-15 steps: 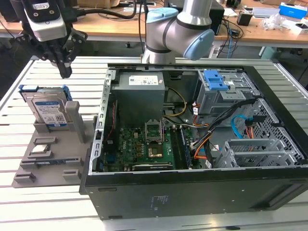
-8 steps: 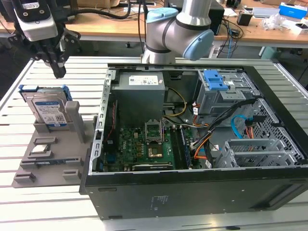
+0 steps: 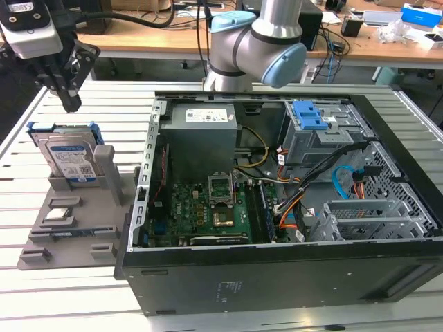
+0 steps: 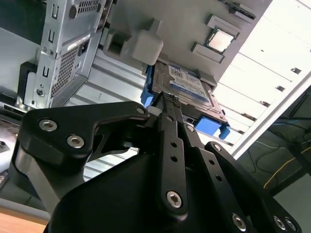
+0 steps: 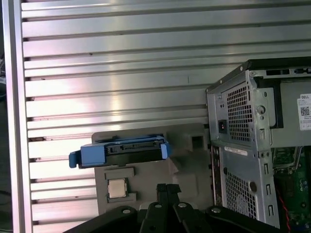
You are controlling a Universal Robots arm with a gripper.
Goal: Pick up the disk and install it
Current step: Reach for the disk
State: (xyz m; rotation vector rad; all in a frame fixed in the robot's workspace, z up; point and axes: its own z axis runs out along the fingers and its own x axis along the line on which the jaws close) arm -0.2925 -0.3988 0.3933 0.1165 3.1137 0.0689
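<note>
1. I see the gripper point(image 3: 71, 105) at the exterior view's far left, hanging above the slatted metal tabletop point(image 3: 69, 304). Its two black fingers are pressed together with nothing between them (both wrist views show the tips meeting).
2. The disk point(image 3: 68, 155) stands on its edge in a slot of the grey holder plate point(image 3: 104, 228), just below the gripper and apart from it. Its silver face and white-and-blue label are turned toward the near side, and the blue bracket runs round its rim.
3. In the second wrist view the gripper point(image 4: 169, 99) lines up with one blue corner of the disk point(image 4: 187, 87). I cannot tell from that angle how much gap there is.
4. In the first wrist view the disk point(image 5: 121, 151) shows edge-on as a blue bar beyond the gripper point(image 5: 167, 187), with the square silver chip point(image 5: 116, 188) lying flat on the holder beside it.
5. The open computer case point(image 3: 277, 277) sits to the exterior view's right of the holder, just beside it. Its motherboard is exposed, and a drive cage with a blue latch point(image 3: 309, 116) sits at its far side.
</note>
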